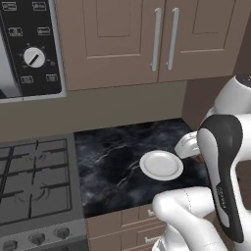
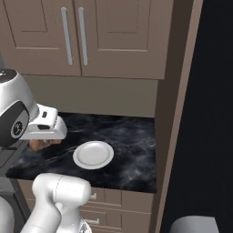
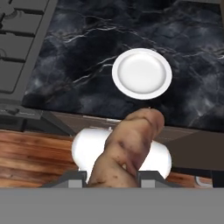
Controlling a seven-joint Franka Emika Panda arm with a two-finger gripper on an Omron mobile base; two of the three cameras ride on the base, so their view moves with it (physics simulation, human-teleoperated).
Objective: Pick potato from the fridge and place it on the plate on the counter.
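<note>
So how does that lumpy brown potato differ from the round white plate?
The lumpy brown potato is mottled, long and irregular; the round white plate is smooth, flat and evenly circular. The potato is held in the tool, off the surface, while the plate rests on the black marble-like counter. In the hand view the potato looms larger, but only because it is nearer the camera. Neither touches the other.

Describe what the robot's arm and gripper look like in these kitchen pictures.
The arm is glossy white with rounded, bulbous links and dark charcoal joint covers; one dark cover carries small pale lettering too small to read, and a dotted seam line runs over a white link. The boxy white hand bears small dark marks. The gripper has two small dark grey finger tips. No loose cables show.
</note>
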